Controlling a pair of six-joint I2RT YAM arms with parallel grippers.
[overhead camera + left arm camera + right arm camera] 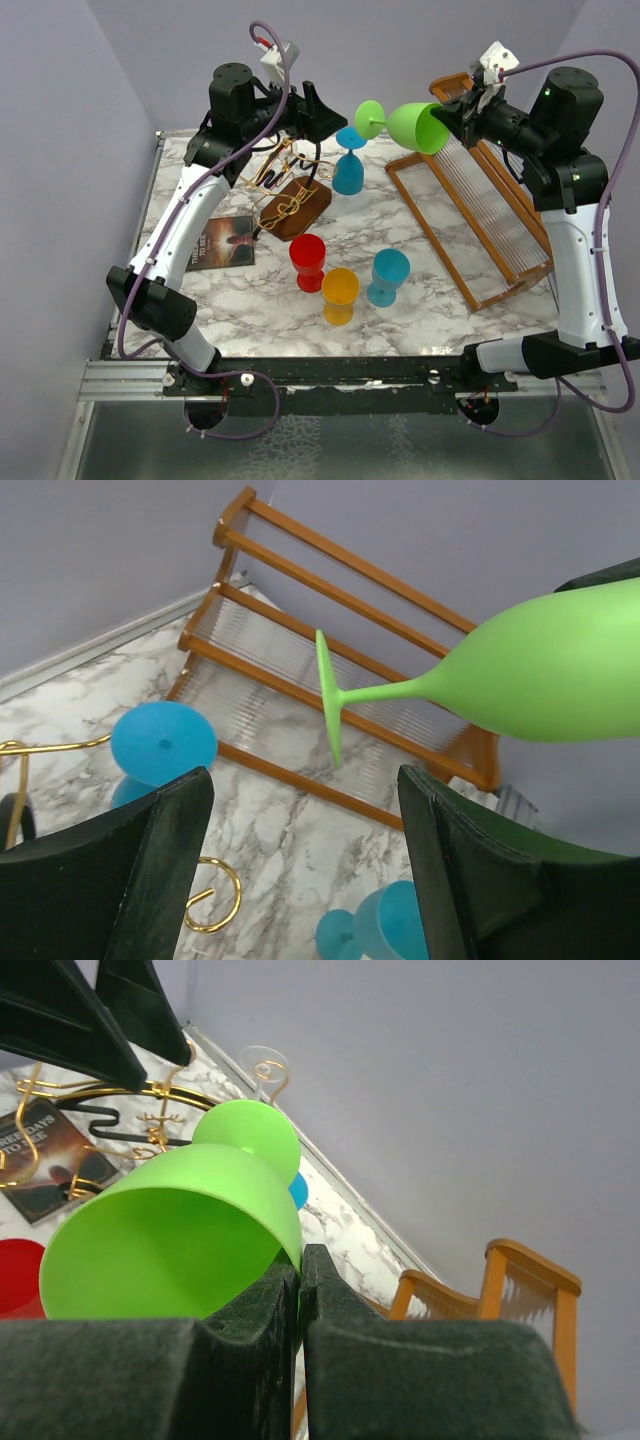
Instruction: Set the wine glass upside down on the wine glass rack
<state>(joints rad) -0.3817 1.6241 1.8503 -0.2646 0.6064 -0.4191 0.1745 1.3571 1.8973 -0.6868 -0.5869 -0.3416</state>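
My right gripper [447,122] is shut on the rim of a green wine glass [408,125] and holds it on its side in the air, foot pointing left. The glass also shows in the right wrist view [170,1235] and the left wrist view [540,675]. My left gripper [325,112] is open and empty, raised just left of the glass's foot. The wine glass rack [290,190], gold wire scrolls with a black bar on a brown wooden base, stands below my left gripper; its gold wire also shows in the right wrist view [150,1090].
A blue glass [348,165] hangs upside down from the gold rack. Red [307,262], yellow [339,294] and teal [387,276] glasses stand mid-table. A large orange-brown slatted rack [475,205] lies on the right. A dark booklet [222,243] lies on the left.
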